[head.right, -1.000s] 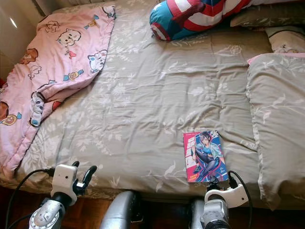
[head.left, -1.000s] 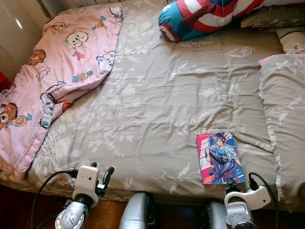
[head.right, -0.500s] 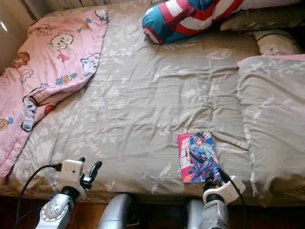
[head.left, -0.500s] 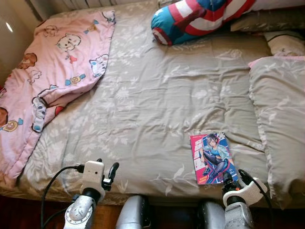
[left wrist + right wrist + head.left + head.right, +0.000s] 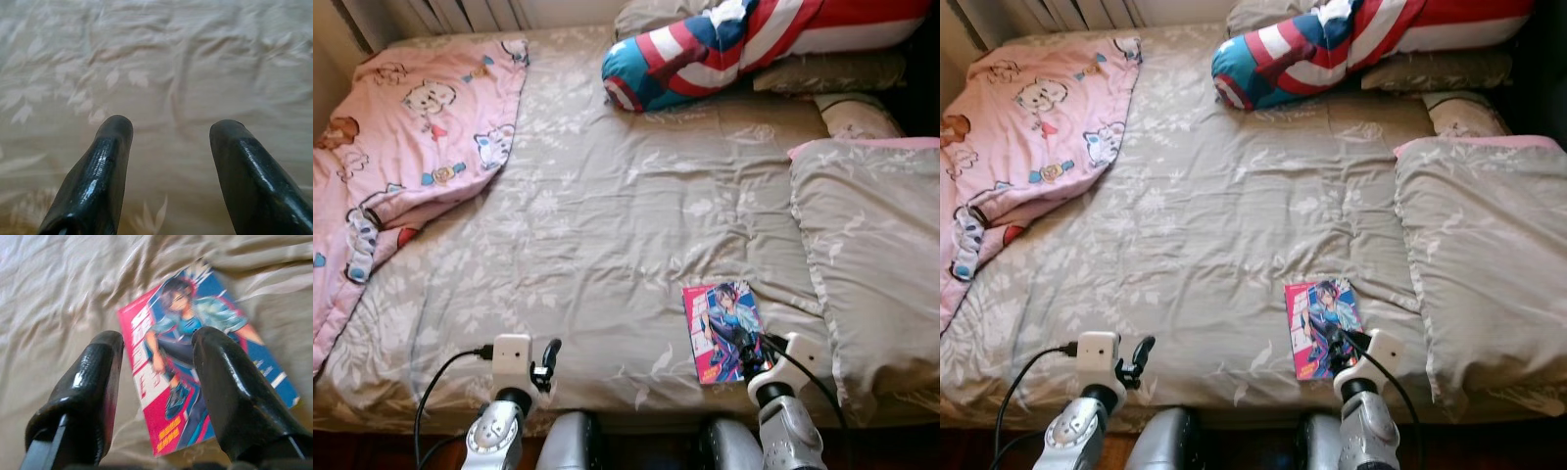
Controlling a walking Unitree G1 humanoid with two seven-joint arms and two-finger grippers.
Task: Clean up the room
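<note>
Bed (image 5: 607,225) takes up most of the head views, covered in a grey-green leaf-print sheet. Pink cartoon-print blanket (image 5: 401,147) is bunched on the robot's left side and hangs off that edge. Grey pillow (image 5: 871,255) with a pink edge lies on the right side. Long red-white-blue striped cushion (image 5: 724,49) lies across the far end, with two more pillows (image 5: 842,93) just below it on the right.

Comic book (image 5: 722,331) lies flat, cover up, on the sheet near the front edge, just left of the grey pillow and not touching it. No containers in frame; nothing is stowed in anything.

Right gripper (image 5: 156,340) is over the book's near end, fingers (image 5: 222,382) spread apart with the cover visible between them, not clamped on it. Can't tell if the tips touch the cover.

Left gripper (image 5: 171,129) is over bare sheet at the front edge, well left of the book, fingers apart, holding nothing.
</note>
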